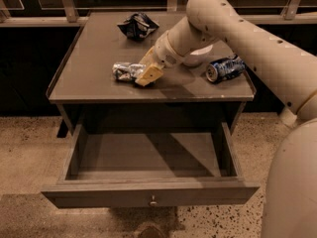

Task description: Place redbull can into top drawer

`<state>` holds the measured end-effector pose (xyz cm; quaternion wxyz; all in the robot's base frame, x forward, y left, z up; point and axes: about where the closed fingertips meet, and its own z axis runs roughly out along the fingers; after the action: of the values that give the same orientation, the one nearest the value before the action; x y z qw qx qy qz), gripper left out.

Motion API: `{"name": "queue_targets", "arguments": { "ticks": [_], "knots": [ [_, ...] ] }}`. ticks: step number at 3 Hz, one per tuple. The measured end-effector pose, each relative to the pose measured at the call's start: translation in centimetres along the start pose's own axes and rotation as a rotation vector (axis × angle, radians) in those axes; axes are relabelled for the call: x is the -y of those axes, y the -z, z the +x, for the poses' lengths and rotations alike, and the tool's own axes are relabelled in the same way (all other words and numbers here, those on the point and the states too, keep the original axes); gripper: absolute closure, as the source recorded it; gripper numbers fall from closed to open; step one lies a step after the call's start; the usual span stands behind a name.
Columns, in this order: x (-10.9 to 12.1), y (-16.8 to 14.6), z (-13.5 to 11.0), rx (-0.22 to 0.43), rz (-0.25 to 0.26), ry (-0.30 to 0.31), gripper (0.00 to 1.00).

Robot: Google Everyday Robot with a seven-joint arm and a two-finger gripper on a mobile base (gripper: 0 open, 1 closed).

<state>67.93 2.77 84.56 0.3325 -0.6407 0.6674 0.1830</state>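
The redbull can (125,71), a dented silver can, lies on its side on the grey table top (84,83), left of centre. My gripper (145,71) is right at the can's right end, its tan fingers (150,75) around or against it. The arm reaches in from the upper right. The top drawer (148,160) is pulled open below the table, its inside bare, with a small round knob (153,201) on the front panel.
A crumpled dark blue can (225,68) lies on its side at the table's right edge. A dark foil bag (138,25) sits at the back. A white bowl (199,56) is partly hidden behind my arm. Speckled floor lies around the cabinet.
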Motion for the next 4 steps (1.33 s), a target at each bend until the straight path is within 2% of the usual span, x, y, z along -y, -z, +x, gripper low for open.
{"name": "queue_targets", "arguments": {
  "ticks": [1,2,3,4],
  "knots": [
    [-2.7,2.7,0.2,-0.008,0.008,0.003,1.00],
    [-7.8,7.6,0.1,0.017,0.045,0.000,1.00],
    [-12.6,10.4,1.5,0.072,0.059,-0.037,1.00],
    [-16.3,11.6,5.0,0.081,0.094,-0.143,1.00]
  ]
}}
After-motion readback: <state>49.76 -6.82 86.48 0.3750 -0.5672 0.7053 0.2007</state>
